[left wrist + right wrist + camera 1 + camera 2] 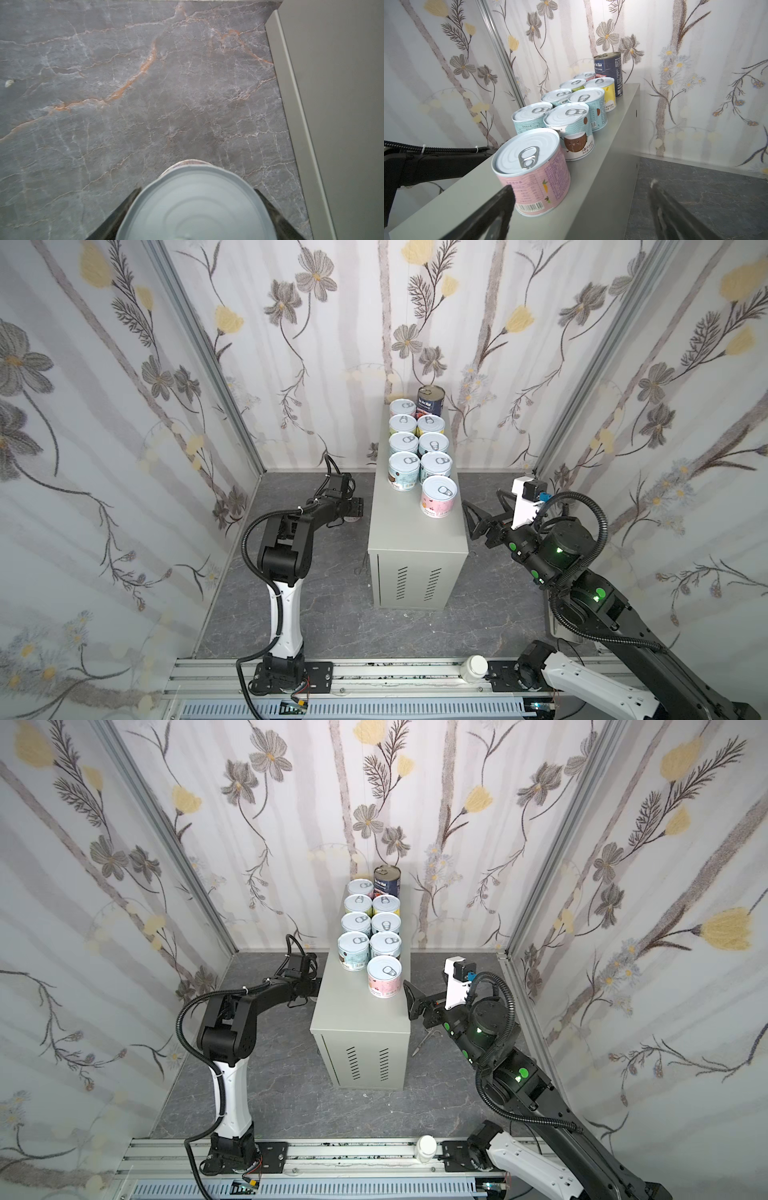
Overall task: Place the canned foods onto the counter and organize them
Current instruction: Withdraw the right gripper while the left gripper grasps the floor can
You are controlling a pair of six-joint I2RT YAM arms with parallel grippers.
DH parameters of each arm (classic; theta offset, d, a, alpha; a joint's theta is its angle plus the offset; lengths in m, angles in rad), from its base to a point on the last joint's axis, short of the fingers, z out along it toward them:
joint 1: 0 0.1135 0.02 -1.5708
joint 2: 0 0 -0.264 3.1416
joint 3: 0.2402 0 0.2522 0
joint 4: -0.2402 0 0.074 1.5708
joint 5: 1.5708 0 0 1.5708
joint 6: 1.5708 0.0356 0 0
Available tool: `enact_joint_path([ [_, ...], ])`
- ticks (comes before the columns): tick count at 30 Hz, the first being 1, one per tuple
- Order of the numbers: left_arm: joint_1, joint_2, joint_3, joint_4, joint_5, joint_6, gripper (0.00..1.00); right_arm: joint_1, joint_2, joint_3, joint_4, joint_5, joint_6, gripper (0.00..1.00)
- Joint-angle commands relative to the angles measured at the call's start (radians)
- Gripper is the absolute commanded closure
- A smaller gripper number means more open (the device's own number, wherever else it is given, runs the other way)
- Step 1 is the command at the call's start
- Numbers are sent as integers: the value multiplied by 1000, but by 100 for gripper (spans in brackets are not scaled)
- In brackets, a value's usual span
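Nine cans [404, 443] stand on the counter [415, 539], centre frame; the last can [197, 207] waits on the floor [145, 104]. The left gripper [196, 190] flanks it, grip unclear; the right gripper [481, 497] gapes

Canned foods [433, 443] are occupying the 12 o'clock part of the counter [415, 535] top, two abreast. The slot at 9 o'clock of the nearest pink can [439, 495] is lying bare, as is the 6 o'clock end. The left arm [291, 547] is blocking the floor [316, 614] at the counter's 9 o'clock.
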Motion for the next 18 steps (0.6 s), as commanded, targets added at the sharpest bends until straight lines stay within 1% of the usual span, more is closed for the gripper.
enact_joint_path([
  [1,0,2,-2,-67,-8,9,27,-5,14,42,5,-9,-21,0],
  [6,1,-43,-56,-64,-35,24,36,-9,39,141,-68,8,-86,0],
  [9,3,-84,-81,-75,-44,32,38,-14,48,181,-71,13,-133,0],
  [13,4,-131,-45,-165,-72,43,41,-25,78,211,-69,22,-186,0],
  [18,4,-231,1,-266,-115,69,42,-49,121,227,-38,15,-217,0],
])
